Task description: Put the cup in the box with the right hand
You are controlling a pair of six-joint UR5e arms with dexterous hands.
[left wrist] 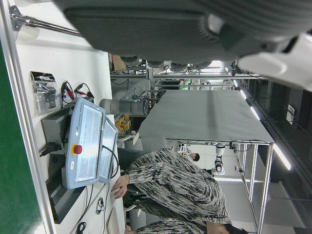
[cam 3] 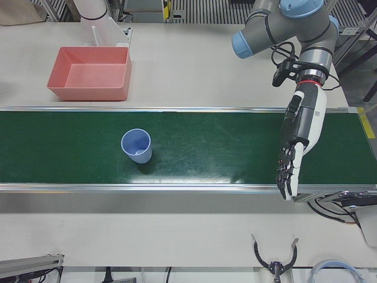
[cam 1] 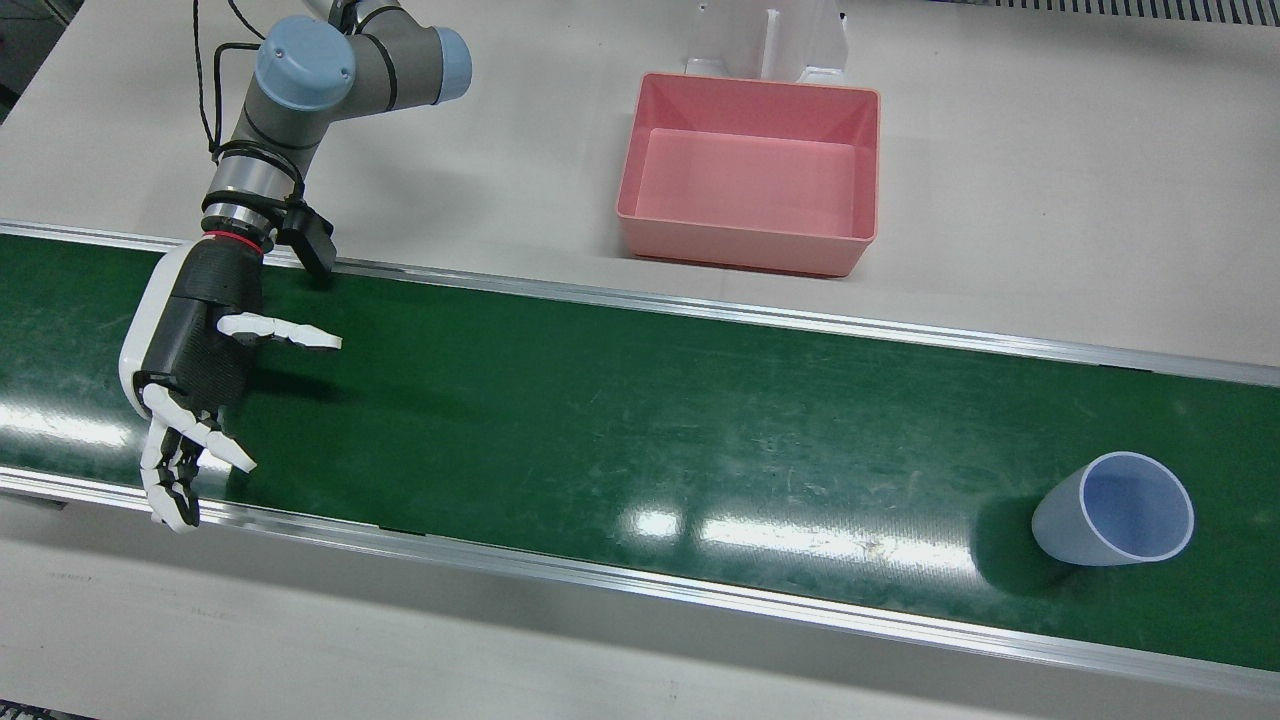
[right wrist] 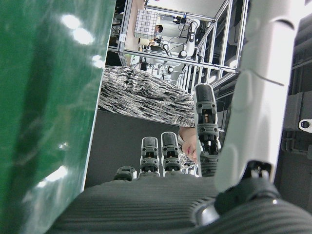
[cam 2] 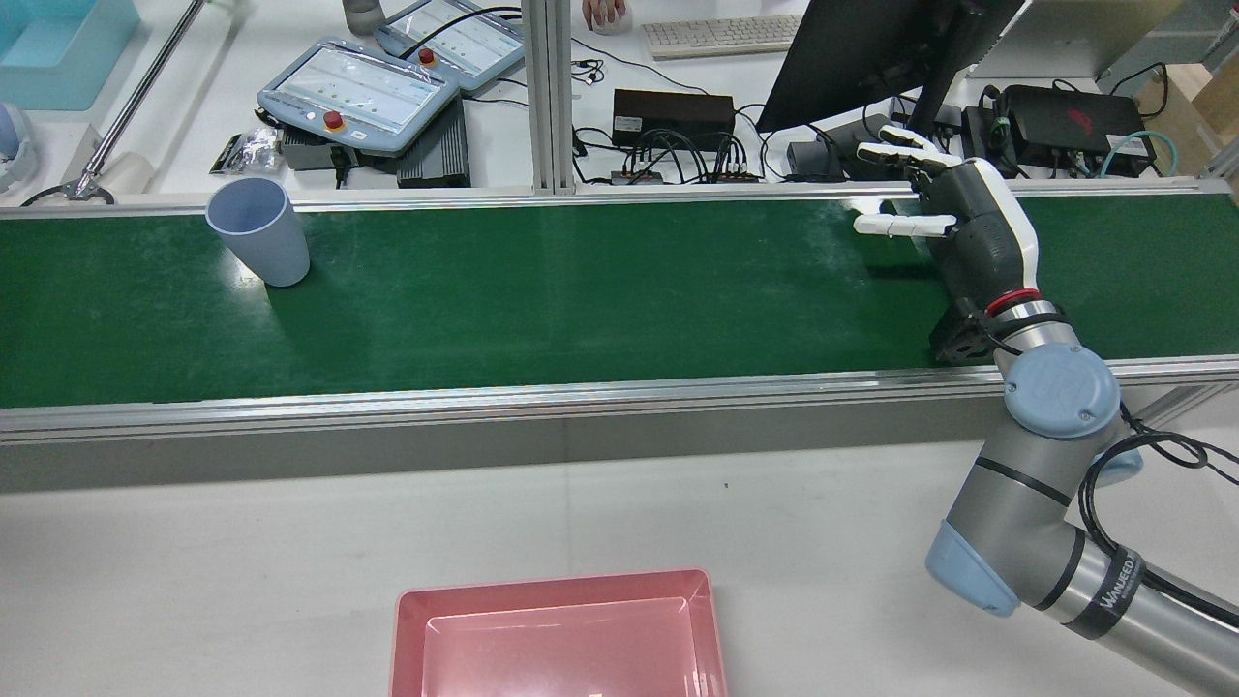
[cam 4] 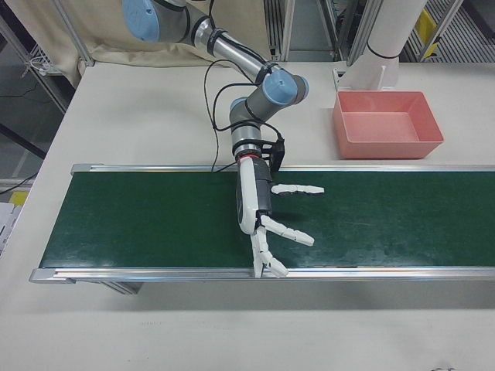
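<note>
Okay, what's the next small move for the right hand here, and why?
Probably hold the right hand about where it is and let the green belt bring the cup to it. The hand is open and holds nothing, hovering over one end of the belt, while the cup stands upright near the other end, far from its fingers. The pink box beside the belt is empty.

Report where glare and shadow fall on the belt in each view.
Front view: bright lamp reflections on the green belt near its front rail; the cup casts a dark shadow toward the view's left. Rear view: pale sheen beside the right hand. Right hand view: blurred glare spots on the belt.
</note>
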